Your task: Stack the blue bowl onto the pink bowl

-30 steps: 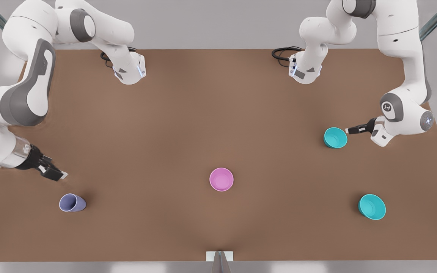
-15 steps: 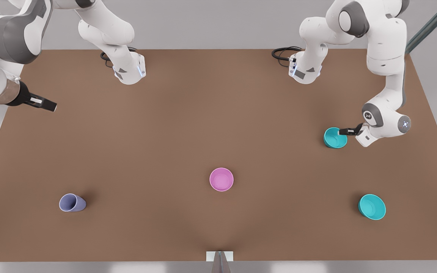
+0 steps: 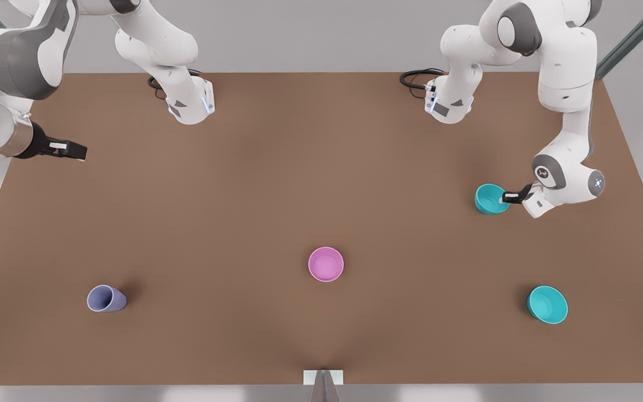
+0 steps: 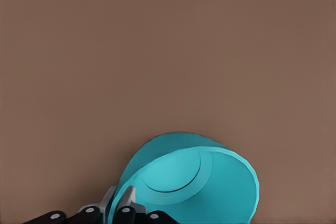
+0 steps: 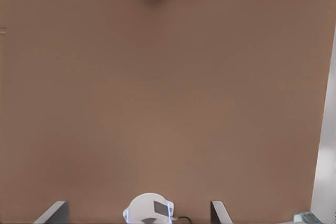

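Since the earlier frame: blue bowl (image 3: 490, 199) shifted slightly toward the front view's left, with the left gripper (image 3: 508, 196) on it.

Left gripper is closed on the blue bowl's rim wall, one finger inside, one outside; the bowl sits in the worktop's (image 3: 299, 184) right half in the front view, tilted, mouth angled off vertical. Right gripper (image 3: 78, 151) waits above the worktop's left edge, fingers spread, holding nothing. Pink bowl (image 3: 326, 264) stands upright mid-worktop, open worktop on every side. Cyan bowl (image 3: 547, 304) and lavender cup (image 3: 106, 298) lie well apart.
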